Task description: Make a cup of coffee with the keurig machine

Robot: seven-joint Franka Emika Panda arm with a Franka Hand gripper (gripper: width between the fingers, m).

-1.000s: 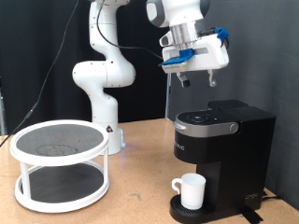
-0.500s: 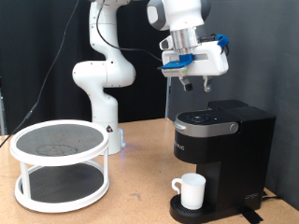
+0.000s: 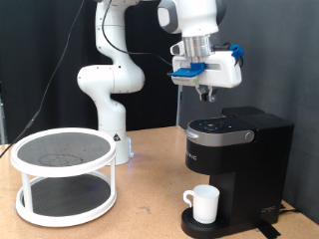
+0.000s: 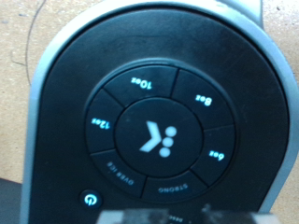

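The black keurig machine [image 3: 241, 149] stands on the table at the exterior view's right, lid down, with its round control panel [image 3: 219, 127] on top. The white cup [image 3: 204, 203] sits on the drip tray [image 3: 189, 228] under the spout. My gripper [image 3: 205, 95] hangs just above the panel, fingers pointing down and together, holding nothing. In the wrist view the panel fills the picture: a lit centre K button [image 4: 155, 136], a ring of size buttons and a power button [image 4: 89, 198]. The dark fingertips [image 4: 154, 217] show at the frame's edge.
A white two-tier round rack [image 3: 63, 174] stands on the wooden table [image 3: 150, 199] at the exterior view's left. The arm's white base [image 3: 108, 85] rises behind it. A dark cable hangs at the back.
My gripper has closed and is still over the machine's control panel. The cup and machine have not moved.
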